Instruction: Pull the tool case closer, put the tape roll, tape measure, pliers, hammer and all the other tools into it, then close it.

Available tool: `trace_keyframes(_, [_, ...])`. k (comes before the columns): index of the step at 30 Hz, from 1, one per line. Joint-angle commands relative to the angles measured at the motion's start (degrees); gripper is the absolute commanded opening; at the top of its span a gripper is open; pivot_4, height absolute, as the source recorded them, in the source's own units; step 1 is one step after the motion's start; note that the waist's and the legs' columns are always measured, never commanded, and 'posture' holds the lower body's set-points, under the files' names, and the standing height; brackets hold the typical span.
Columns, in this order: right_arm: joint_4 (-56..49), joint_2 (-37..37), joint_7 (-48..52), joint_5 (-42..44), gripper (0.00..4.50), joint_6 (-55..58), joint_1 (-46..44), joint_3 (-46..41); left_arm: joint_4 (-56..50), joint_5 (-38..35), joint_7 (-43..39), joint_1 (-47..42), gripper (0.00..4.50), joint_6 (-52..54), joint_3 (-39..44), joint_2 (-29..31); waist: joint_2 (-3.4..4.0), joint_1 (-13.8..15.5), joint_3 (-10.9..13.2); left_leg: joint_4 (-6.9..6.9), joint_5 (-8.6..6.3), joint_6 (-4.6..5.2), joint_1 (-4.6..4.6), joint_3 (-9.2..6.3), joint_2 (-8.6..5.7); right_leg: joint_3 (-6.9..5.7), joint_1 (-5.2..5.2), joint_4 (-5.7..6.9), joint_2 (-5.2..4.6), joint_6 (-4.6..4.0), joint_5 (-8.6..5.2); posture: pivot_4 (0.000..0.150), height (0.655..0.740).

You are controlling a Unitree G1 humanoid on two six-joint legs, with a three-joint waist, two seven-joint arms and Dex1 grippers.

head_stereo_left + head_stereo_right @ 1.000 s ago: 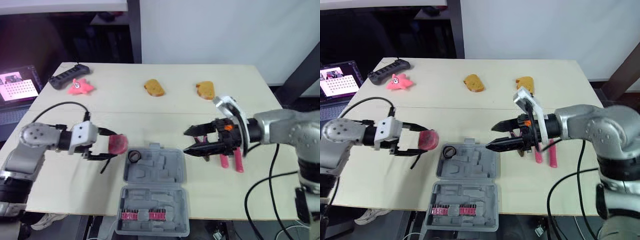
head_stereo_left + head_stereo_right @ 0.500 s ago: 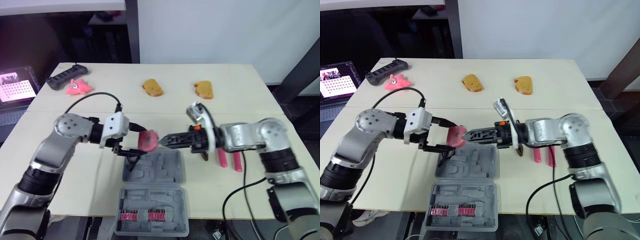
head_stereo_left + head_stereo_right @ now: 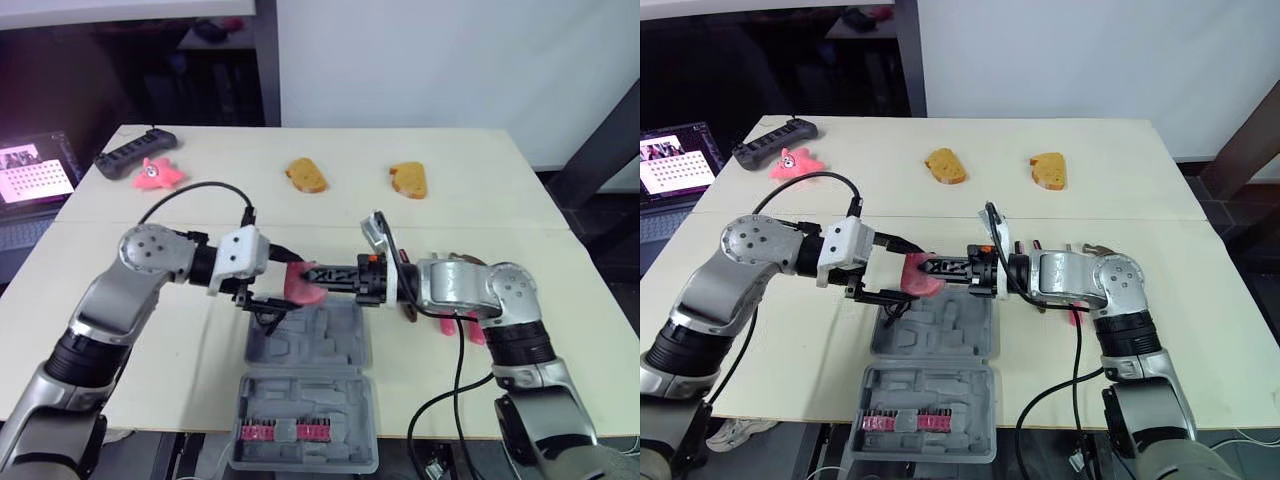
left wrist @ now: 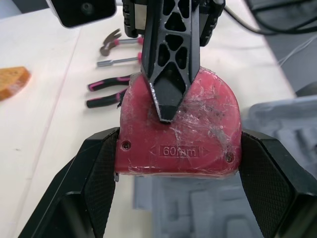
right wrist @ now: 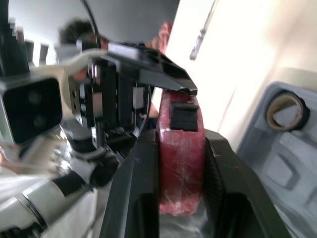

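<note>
If either arm pulls before the other lets go, the tape measure (image 3: 300, 290) could twist free and fall beside the open tool case (image 3: 320, 350). Your left gripper (image 3: 282, 287) clamps its edges and your right gripper (image 3: 316, 277) pinches its flat faces. It hangs just over the case's far rim.

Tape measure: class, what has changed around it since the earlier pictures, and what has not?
The left gripper carried the tape measure rightward, over the far edge of the tool case. The right gripper moved left from beside the pliers and closed its fingers on it too. Case and pliers stayed put.
</note>
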Motion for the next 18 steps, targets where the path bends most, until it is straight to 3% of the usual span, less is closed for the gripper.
trace_keyframes(1, [-2.47, 0.32, 1.75, 1.83, 0.56, 1.58, -1.15, -1.79, 1.41, -0.98, 0.02, -0.58, 3.03, 0.28, 0.6, -0.5, 0.0, -0.01, 0.0, 0.0, 0.0, 0.0, 0.0, 0.0, 0.01, 0.0, 0.0, 0.0, 0.0, 0.0, 0.0, 0.15, 0.74])
trace_keyframes(4, [-1.62, -0.78, 3.13, 1.83, 0.56, 2.78, -1.36, -1.97, 2.32, -1.73, -0.02, -0.9, 4.46, 1.03, 1.27, -0.65, 0.02, 0.01, -0.01, 0.0, 0.0, 0.0, 0.0, 0.0, 0.0, 0.0, 0.0, 0.0, 0.0, 0.0, 0.0, 0.15, 0.74])
trace_keyframes(7, [0.3, -4.27, 6.12, 1.83, 0.56, 5.01, -1.62, -2.51, 1.97, -3.15, -0.61, -0.09, 4.5, 2.14, 2.65, 0.36, 0.02, 0.04, -0.01, 0.01, 0.0, 0.0, 0.0, 0.0, 0.0, 0.0, 0.0, 0.0, 0.0, 0.0, 0.0, 0.15, 0.74])
trace_keyframes(13, [3.64, -20.67, 14.92, 1.83, 0.56, 10.76, 2.46, -1.85, -1.43, -10.15, -3.88, 6.39, 4.5, 5.57, 10.25, 6.73, 0.03, 0.13, 0.0, 0.0, -0.01, 0.01, -0.02, 0.0, 0.0, 0.0, 0.0, -0.04, -0.01, 0.0, -0.01, 0.15, 0.74])
trace_keyframes(18, [2.09, -29.84, 21.71, -6.66, 0.56, 12.86, 9.65, -2.91, -6.72, -15.61, -4.27, 16.09, 4.5, 9.23, 18.51, 11.97, 0.03, -0.04, 0.0, 0.01, -0.07, 0.12, 0.0, 0.02, 0.01, 0.03, 0.0, -0.07, -0.01, 0.0, -0.02, 0.15, 0.74])
